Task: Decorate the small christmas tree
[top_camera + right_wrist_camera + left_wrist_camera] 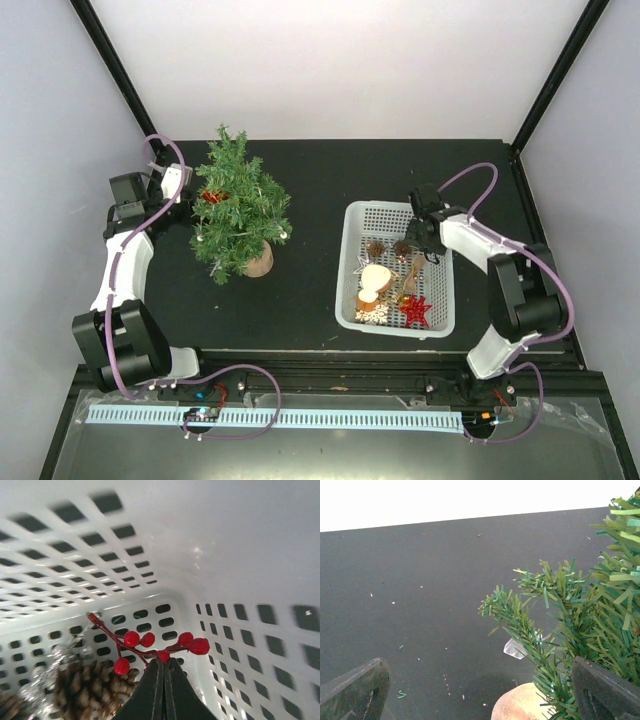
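The small christmas tree (238,210) stands at the left of the black table on its round wooden base (259,262), with a red ornament (211,196) on its left side. My left gripper (178,186) is open beside that side of the tree; in the left wrist view its branches (555,625) and base (520,705) lie between the spread fingers (355,692). My right gripper (425,238) is inside the white basket (395,328), shut on a red berry sprig (150,645) held just above a pine cone (85,685).
The basket holds pine cones (377,247), wooden slices (376,278), a white snowflake (372,314) and a red star (415,310). A clear bit of plastic (515,649) hangs under a branch. Black frame posts stand at the table's back corners.
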`<action>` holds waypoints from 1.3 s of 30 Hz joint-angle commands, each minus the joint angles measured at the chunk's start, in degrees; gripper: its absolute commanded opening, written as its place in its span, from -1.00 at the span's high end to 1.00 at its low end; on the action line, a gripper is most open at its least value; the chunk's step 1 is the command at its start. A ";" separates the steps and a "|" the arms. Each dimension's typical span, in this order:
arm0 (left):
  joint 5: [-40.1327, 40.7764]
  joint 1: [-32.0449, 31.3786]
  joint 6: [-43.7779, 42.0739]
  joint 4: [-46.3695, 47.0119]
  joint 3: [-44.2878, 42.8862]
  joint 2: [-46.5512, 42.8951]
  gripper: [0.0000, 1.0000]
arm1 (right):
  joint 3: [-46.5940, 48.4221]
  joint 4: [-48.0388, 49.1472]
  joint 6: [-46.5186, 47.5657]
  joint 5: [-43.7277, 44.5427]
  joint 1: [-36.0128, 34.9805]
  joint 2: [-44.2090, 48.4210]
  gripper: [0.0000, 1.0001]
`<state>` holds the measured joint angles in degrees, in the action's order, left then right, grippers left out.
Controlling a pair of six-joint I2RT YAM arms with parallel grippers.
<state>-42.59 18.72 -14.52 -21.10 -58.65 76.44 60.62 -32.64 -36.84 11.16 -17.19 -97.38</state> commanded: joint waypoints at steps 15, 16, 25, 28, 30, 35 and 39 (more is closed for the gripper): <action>-1.41 0.67 -3.17 -4.58 -1.68 -2.70 -0.98 | 13.76 -15.65 5.65 13.26 -20.76 16.58 0.98; -1.42 0.67 -3.41 -4.90 -1.68 -2.70 -0.98 | 15.66 -16.24 5.65 12.85 -22.35 16.69 0.98; 5.25 1.76 -4.34 -4.07 -1.02 -4.98 -0.98 | 29.34 -16.34 10.14 10.44 -36.34 15.31 0.98; 7.20 2.51 -4.22 -3.69 -1.77 -4.59 -0.98 | 32.64 -15.61 11.87 9.05 -39.17 13.89 0.98; 7.51 3.23 -3.87 -4.04 -2.59 -4.24 -0.98 | 34.05 -15.03 12.50 7.01 -40.18 13.03 0.98; 7.30 4.62 -2.75 -3.44 -3.08 -4.28 -0.98 | 34.80 -9.71 13.00 -2.07 -40.99 12.57 0.98; 5.59 4.75 -1.82 -2.97 -2.47 -4.29 -0.98 | 35.72 -4.37 12.50 -8.10 -40.99 11.42 0.98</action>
<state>-36.01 22.94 -17.72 -24.88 -59.22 72.44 94.21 -43.70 -25.08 10.70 -57.87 -84.88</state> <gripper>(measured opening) 0.989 0.015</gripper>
